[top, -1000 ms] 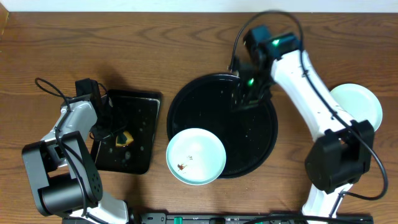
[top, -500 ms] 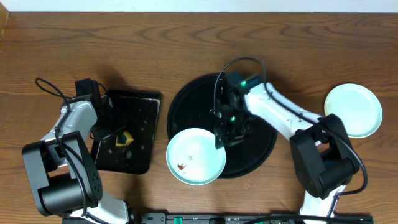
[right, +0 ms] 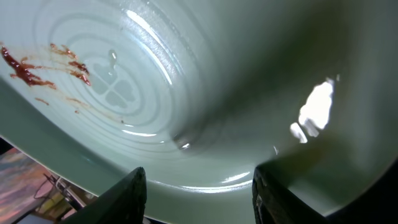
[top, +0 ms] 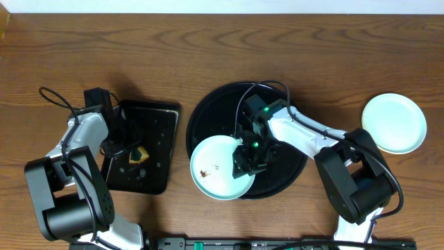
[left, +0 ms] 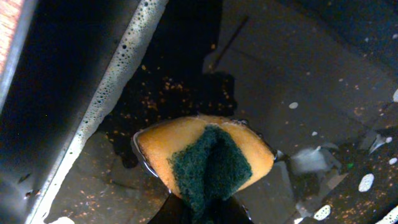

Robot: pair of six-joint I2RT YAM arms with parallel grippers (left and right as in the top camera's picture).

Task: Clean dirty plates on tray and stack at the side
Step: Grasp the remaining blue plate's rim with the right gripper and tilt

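A pale turquoise plate [top: 216, 167] with brown smears lies on the front left rim of the round black tray [top: 211, 118]. It fills the right wrist view [right: 155, 81]. My right gripper [top: 248, 158] is at the plate's right edge, and in its wrist view the fingers [right: 199, 193] stand half open with the rim between them. A second turquoise plate [top: 394, 123] lies on the table at the right. The yellow plate is out of view. My left gripper [top: 132, 149] is shut on a yellow and green sponge [left: 205, 155] over the rectangular tray.
The smaller black rectangular tray [top: 158, 114] at the left holds soapy water with brown specks [left: 124, 74]. Cables trail along the table's front edge and from the left arm.
My right arm swung from the tray's far side down to the smeared plate's right edge. The plate has shifted slightly right and back. The left arm has not moved.
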